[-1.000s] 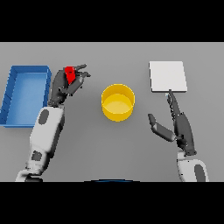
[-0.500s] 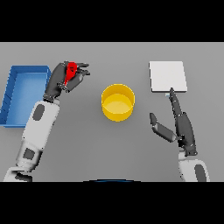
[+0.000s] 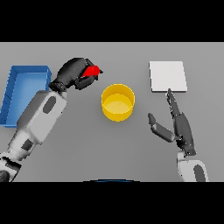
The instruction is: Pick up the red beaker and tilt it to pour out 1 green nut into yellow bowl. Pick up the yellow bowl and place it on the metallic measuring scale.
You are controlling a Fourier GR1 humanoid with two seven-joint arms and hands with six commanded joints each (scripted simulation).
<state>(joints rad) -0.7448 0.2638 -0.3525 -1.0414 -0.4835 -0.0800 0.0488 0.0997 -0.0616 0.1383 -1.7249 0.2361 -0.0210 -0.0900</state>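
Left hand [image 3: 72, 74] curled round the small red beaker [image 3: 91, 71], held up-left of the round yellow bowl [image 3: 117, 102] mid grey counter [image 3: 87, 148], blue open tray [image 3: 22, 94] at left edge, flat white metallic measuring scale [image 3: 168, 76] far right, right hand [image 3: 177, 124] open below it.

blue tray [image 3: 13, 94] — far left, on grey table [image 3: 109, 153]
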